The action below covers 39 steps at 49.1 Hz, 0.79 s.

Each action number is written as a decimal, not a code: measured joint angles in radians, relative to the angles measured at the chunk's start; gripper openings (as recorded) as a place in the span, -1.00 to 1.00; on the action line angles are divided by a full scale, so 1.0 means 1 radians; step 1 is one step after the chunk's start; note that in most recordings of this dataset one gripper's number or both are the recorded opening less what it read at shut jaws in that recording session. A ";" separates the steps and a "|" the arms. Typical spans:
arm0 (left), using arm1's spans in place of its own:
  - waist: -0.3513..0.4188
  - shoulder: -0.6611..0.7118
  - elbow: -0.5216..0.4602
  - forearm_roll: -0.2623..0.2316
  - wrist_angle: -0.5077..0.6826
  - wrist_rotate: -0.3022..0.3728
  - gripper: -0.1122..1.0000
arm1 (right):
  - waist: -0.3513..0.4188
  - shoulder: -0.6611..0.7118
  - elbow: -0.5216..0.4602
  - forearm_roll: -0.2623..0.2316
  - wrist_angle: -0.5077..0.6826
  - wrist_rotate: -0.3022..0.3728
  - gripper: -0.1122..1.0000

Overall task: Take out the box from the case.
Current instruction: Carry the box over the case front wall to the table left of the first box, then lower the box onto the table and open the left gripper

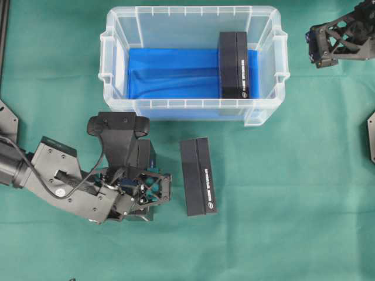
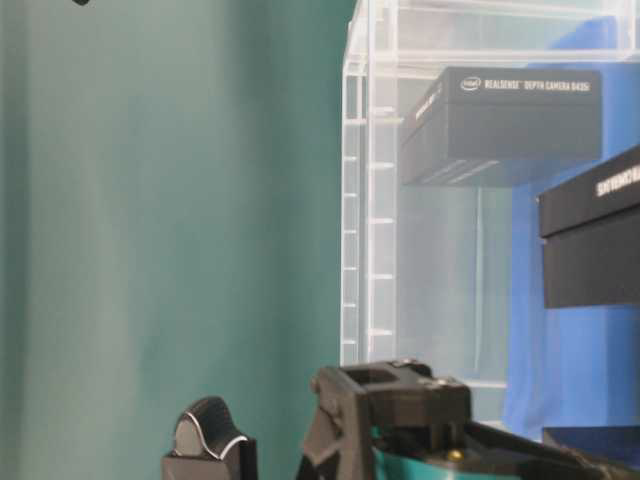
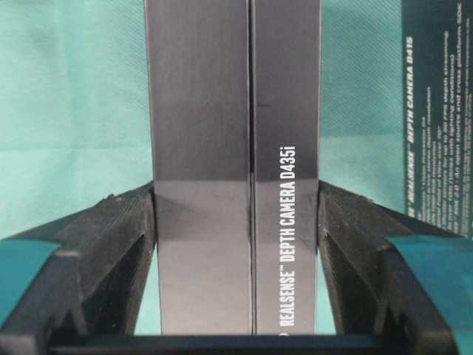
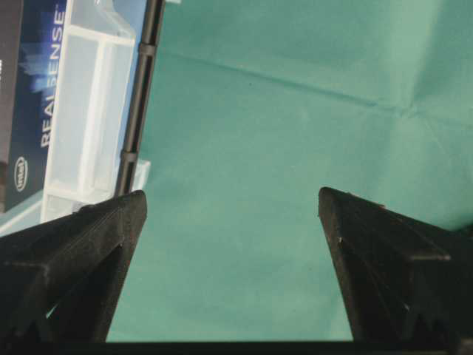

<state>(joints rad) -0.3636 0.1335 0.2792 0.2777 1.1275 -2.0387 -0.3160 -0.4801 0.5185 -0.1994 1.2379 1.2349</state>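
The case (image 1: 117,105) is a clear plastic bin with a blue cloth on its bottom. One black box (image 1: 234,64) stands inside it at the right end. My left gripper (image 1: 143,186) is down on the table in front of the case, shut on another black box (image 1: 146,155) that the arm mostly hides. In the left wrist view both fingers (image 3: 126,244) press the sides of this box (image 3: 207,148), gripper (image 3: 236,196). A third black box (image 1: 198,177) lies on the cloth just right of it. My right gripper (image 1: 319,50) hangs open and empty to the right of the case.
Green cloth covers the table (image 1: 293,205). The right wrist view shows my right gripper (image 4: 233,196) over bare cloth, with the case's rim (image 4: 89,111) at the left. The table-level view shows the case wall (image 2: 370,200) and the left arm (image 2: 400,410) low in front.
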 measured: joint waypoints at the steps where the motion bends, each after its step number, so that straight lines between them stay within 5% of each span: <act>1: 0.000 -0.002 0.002 0.000 -0.002 0.002 0.28 | 0.002 0.002 0.000 0.000 0.000 0.000 0.88; 14: 0.000 -0.002 0.003 -0.002 -0.008 0.002 0.33 | 0.005 0.002 0.000 0.000 0.002 0.000 0.88; 20: 0.000 -0.006 0.000 -0.006 -0.009 0.002 0.83 | 0.006 0.002 0.000 0.000 0.002 0.000 0.88; 24: 0.000 -0.015 -0.005 -0.006 -0.008 0.002 0.99 | 0.006 0.002 0.000 0.000 0.000 0.000 0.88; 39: 0.000 -0.015 -0.008 -0.009 -0.009 0.003 0.98 | 0.008 0.002 0.000 0.000 0.000 0.000 0.88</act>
<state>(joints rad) -0.3636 0.1181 0.2715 0.2684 1.1183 -2.0356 -0.3083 -0.4786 0.5185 -0.1994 1.2379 1.2349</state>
